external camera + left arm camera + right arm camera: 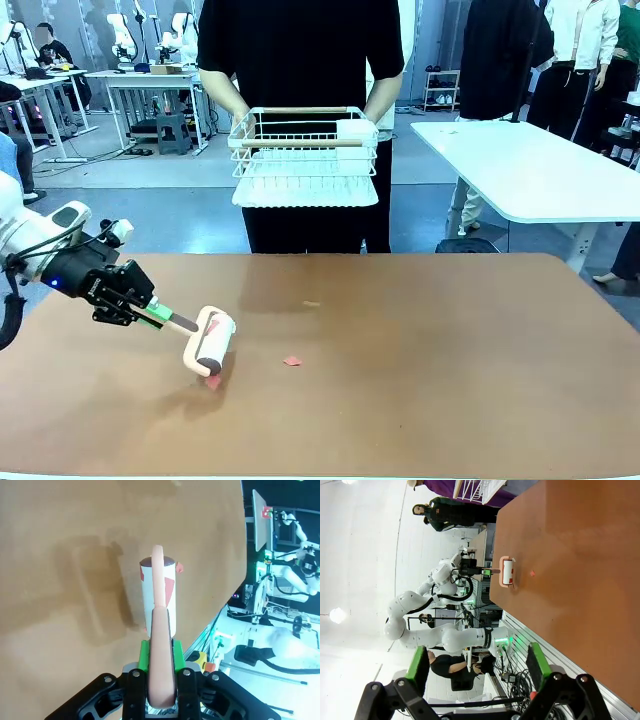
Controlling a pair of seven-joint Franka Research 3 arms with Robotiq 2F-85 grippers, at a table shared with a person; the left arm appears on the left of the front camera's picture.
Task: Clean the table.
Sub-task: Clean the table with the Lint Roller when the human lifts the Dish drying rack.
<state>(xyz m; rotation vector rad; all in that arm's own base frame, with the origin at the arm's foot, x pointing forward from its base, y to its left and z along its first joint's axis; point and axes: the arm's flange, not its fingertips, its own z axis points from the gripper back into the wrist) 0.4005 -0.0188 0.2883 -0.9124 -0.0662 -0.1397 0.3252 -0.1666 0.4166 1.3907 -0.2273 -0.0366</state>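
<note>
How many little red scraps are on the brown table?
2. One red scrap lies apart, right of the lint roller; another scrap sits at the roller's near end. Others may hide beneath.

Right gripper [478,662]: standing with its two fingers spread wide, gripping nothing.
Table [580,555]: stretching away ahead of the pincer, mostly past its picture-right finger.
Lint roller [507,571]: sitting against the tabletop far ahead of the pincer, with the left gripper [485,570] clamping its handle.
Red scrap [532,573]: lying just beside the roller.
Wire rack [482,486]: showing farthest from the pincer, beyond the table's end.
</note>
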